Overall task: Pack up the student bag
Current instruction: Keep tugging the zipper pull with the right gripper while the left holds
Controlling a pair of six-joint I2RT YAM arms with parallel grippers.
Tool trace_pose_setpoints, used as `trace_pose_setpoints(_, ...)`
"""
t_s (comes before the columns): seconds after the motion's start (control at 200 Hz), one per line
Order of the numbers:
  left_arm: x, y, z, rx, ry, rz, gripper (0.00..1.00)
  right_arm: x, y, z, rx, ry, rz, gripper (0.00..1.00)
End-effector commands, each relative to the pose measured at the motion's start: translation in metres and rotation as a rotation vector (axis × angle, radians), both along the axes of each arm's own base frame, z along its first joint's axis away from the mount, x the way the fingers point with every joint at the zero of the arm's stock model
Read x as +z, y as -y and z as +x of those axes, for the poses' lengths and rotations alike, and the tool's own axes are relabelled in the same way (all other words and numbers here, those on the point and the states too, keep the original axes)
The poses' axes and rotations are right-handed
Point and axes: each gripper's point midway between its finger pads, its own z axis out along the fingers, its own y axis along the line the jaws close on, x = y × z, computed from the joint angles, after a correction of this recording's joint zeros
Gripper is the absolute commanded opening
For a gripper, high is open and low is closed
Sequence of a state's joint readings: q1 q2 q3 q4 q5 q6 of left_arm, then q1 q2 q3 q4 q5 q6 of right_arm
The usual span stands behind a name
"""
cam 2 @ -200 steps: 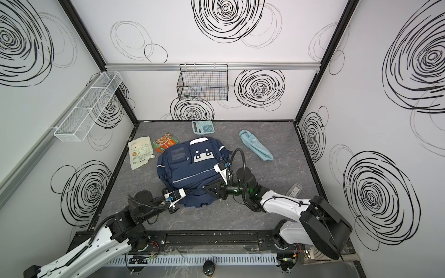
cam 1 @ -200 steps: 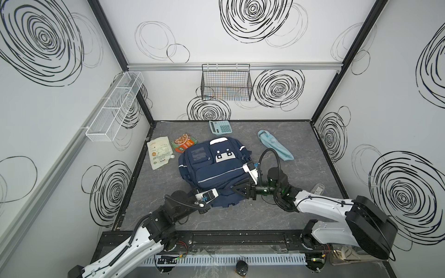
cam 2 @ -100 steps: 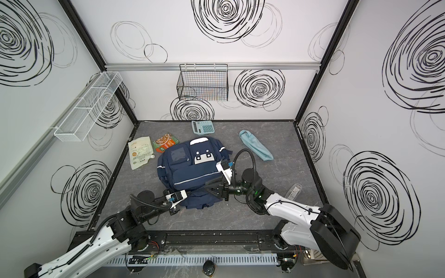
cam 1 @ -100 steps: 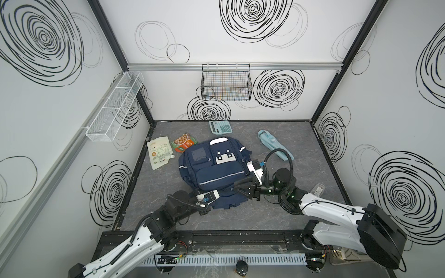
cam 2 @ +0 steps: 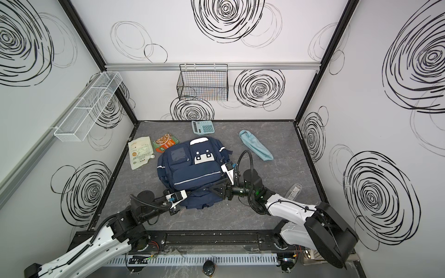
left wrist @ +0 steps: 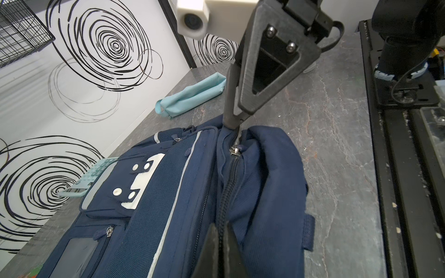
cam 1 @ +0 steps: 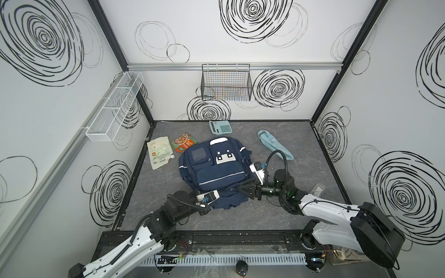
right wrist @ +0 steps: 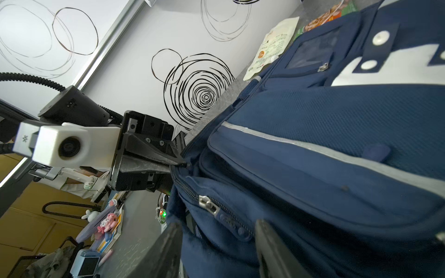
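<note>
My left pincer (right wrist: 181, 164) clenched on fabric beside the zip (right wrist: 209, 206) of the student bag (cam 1: 218, 174), my right pincer (right wrist: 218, 225) released, jaws apart astride that zip, bag flat on counter (cam 1: 277, 216).

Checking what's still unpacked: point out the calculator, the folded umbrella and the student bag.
calculator (cam 1: 225, 128), in a top view, on its keypad.
folded umbrella (cam 1: 274, 144), in a top view, mid-length on its light blue sleeve.
student bag (cam 1: 216, 176), in a top view, on its large front pocket.
</note>
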State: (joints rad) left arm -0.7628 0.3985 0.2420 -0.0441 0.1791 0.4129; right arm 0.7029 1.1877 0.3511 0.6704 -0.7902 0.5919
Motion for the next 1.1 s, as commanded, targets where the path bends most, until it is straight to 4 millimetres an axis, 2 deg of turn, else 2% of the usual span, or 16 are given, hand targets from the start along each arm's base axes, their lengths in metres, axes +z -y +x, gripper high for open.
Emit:
trace_pose_setpoints(0.0, 0.040, 0.006, 0.003, -0.011, 0.091, -0.118, 0.00, 0.001, -0.002, -0.008, 0.041, -0.008, 0.024, 0.53)
trace_pose_setpoints(0.155, 0.038, 0.007, 0.002, -0.015, 0.086, -0.119, 0.00, -0.003, -0.003, -0.015, 0.053, -0.016, 0.022, 0.54)
trace_pose_setpoints(0.315, 0.037, 0.008, 0.003, -0.021, 0.086, -0.115, 0.00, -0.012, -0.005, -0.011, 0.052, -0.031, 0.001, 0.63)
trace_pose_setpoints(0.5, 0.037, 0.008, 0.002, -0.023, 0.085, -0.112, 0.00, -0.026, -0.012, -0.007, 0.050, -0.065, -0.026, 0.65)
trace_pose_setpoints(0.675, 0.038, 0.007, 0.002, -0.020, 0.091, -0.118, 0.00, -0.039, -0.017, -0.014, 0.072, -0.085, -0.065, 0.68)
trace_pose_setpoints(0.82, 0.038, 0.008, 0.001, -0.028, 0.090, -0.121, 0.00, -0.037, -0.022, -0.020, 0.096, -0.083, -0.047, 0.71)
trace_pose_setpoints(1.096, 0.038, 0.008, 0.001, -0.030, 0.084, -0.124, 0.00, -0.020, -0.041, -0.005, 0.121, -0.052, 0.004, 0.73)
